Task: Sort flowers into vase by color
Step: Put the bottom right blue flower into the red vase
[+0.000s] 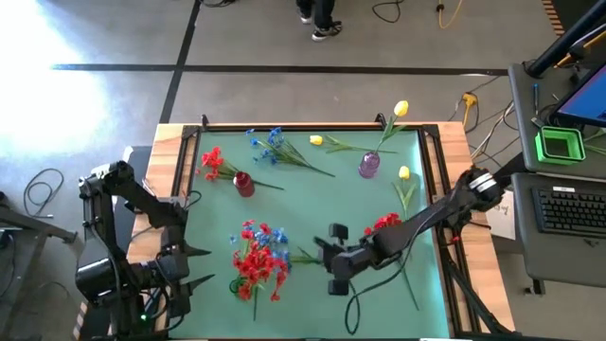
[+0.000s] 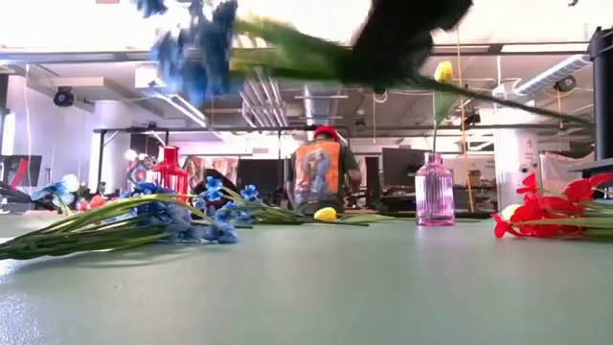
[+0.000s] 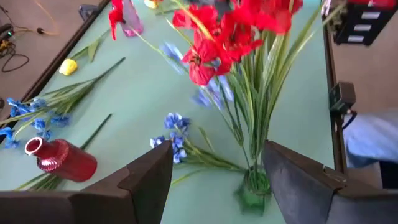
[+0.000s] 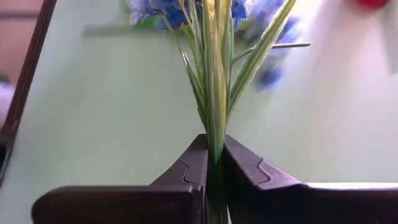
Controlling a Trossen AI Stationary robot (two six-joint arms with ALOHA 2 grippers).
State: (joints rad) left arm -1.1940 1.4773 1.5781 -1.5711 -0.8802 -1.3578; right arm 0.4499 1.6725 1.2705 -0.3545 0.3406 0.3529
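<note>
My right gripper [image 1: 322, 252] is shut on a blue flower [image 1: 275, 237] above the table's near middle; in the low view the blue flower [image 2: 192, 43] hangs high over the table. My left gripper [image 1: 201, 266] is open and empty at the near left, facing a red cluster [image 1: 252, 267] that stands in a green vase, which also shows in the left wrist view [image 3: 233, 34]. A red vase [image 1: 243, 183] stands at the far left. A purple vase [image 1: 369, 164] at the far right holds a yellow tulip [image 1: 401, 109] by its stem. My right gripper pinches the blue flower's bundle of green stem and leaves [image 4: 215, 140] between its two fingers, below the blooms. The fingers lie across the stem. The flower is lifted clear of the table, its blooms pointing toward the table's left and its stem [image 2: 508, 101] trailing to the right.
More flowers lie on the mat: a blue cluster [image 1: 270, 147] and a red one [image 1: 212, 161] at the far left, yellow buds [image 1: 316, 140] [image 1: 404, 172] at the far right, a red cluster [image 1: 383, 224] under my right arm. A person [image 2: 321, 172] stands beyond the table.
</note>
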